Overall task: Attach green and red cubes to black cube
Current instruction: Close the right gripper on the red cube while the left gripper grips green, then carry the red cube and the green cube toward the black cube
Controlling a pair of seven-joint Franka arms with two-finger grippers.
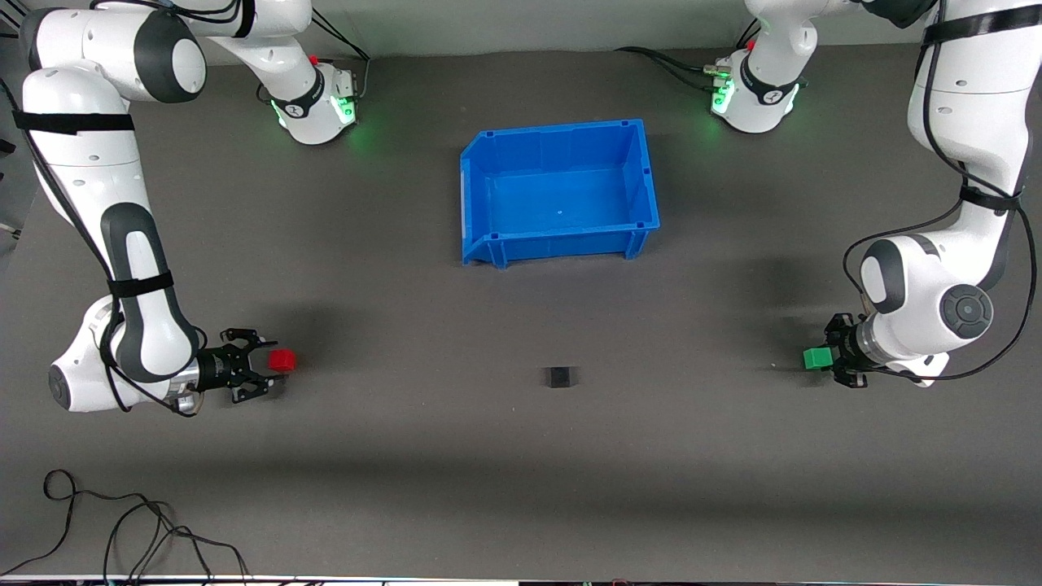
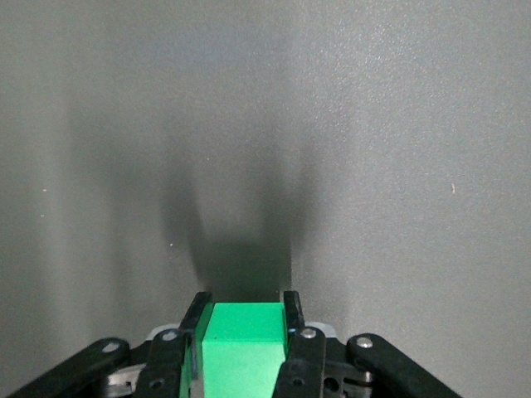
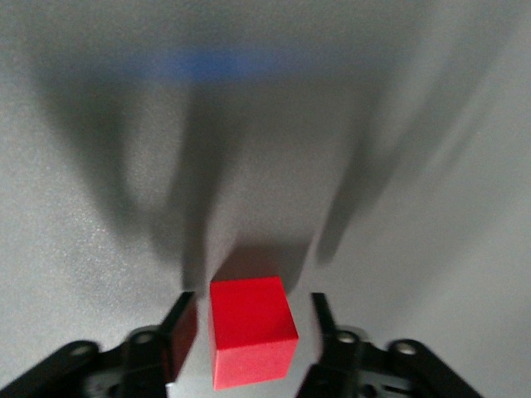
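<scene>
The black cube (image 1: 561, 376) sits alone on the dark table, nearer the front camera than the blue bin. My left gripper (image 1: 829, 358) is low at the left arm's end of the table, shut on the green cube (image 1: 816, 358). In the left wrist view the green cube (image 2: 242, 348) is clamped between both fingers of my left gripper (image 2: 246, 308). My right gripper (image 1: 271, 362) is low at the right arm's end, open around the red cube (image 1: 282, 360). In the right wrist view the red cube (image 3: 250, 330) rests on the table between the spread fingers of my right gripper (image 3: 249, 319), with a gap on each side.
The blue bin (image 1: 643, 175) stands empty mid-table, nearer the robots' bases. Loose black cables (image 1: 138, 529) lie at the table edge nearest the front camera, toward the right arm's end. Bare table lies between the black cube and each gripper.
</scene>
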